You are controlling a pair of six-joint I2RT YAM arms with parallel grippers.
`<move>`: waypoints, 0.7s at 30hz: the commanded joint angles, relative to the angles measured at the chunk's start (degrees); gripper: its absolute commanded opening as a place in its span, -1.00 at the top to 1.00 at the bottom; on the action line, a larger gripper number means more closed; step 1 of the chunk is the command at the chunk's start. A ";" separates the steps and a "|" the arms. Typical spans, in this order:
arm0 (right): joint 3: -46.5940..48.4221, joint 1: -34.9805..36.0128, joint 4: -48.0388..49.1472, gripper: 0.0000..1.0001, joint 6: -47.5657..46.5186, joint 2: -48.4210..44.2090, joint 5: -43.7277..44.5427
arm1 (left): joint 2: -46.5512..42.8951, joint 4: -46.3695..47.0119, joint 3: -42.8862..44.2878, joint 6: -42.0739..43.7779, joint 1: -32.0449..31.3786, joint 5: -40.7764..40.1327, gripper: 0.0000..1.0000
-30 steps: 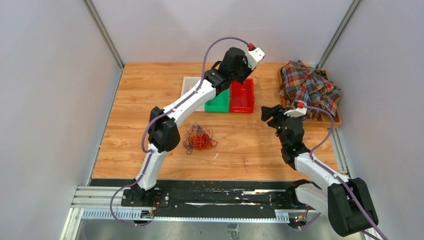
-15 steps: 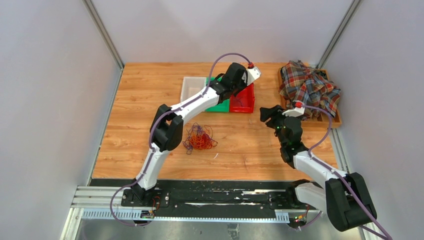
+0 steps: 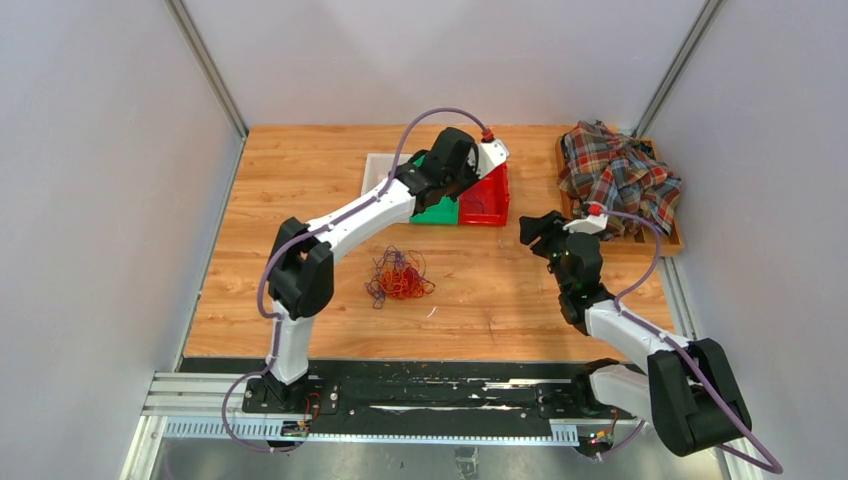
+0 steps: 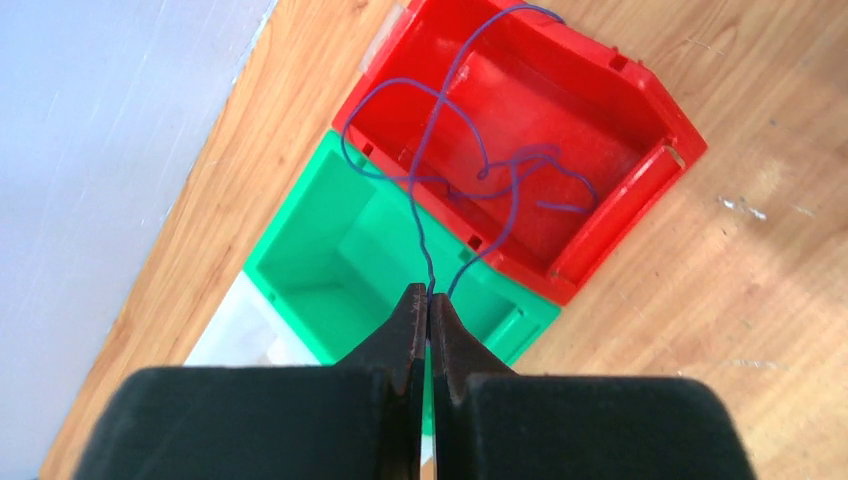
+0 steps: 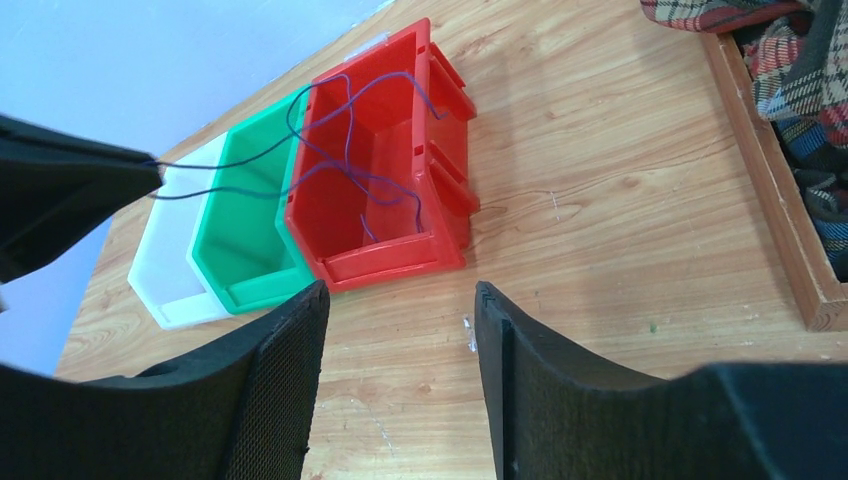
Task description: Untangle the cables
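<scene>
A wiry bunch of red, orange and purple cables (image 3: pixel 400 277) lies on the wooden table in front of the bins. One thin purple cable (image 4: pixel 480 175) is pulled out of it: my left gripper (image 4: pixel 429 293) is shut on it partway along above the green bin (image 4: pixel 300 260), and its loops hang down into the red bin (image 4: pixel 640 130). The right wrist view shows the same purple cable (image 5: pixel 350 170) running from the left gripper's tip (image 5: pixel 150 180) across both bins. My right gripper (image 5: pixel 400 300) is open and empty, low over bare table just right of the red bin (image 5: pixel 440 250).
A white bin (image 3: pixel 378 175) sits left of the green bin (image 3: pixel 432 212) and the red bin (image 3: pixel 487 205). A plaid cloth (image 3: pixel 620 175) is heaped in a wooden tray (image 3: pixel 672 243) at the back right. Grey walls close in both sides.
My left arm has swung left and lower over the bins, carrying the purple cable. The right arm has barely moved.
</scene>
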 commanded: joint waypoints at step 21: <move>-2.19 -0.95 2.56 -0.08 -1.30 1.12 2.18 | -8.04 7.31 -4.95 -12.19 5.14 -9.02 0.99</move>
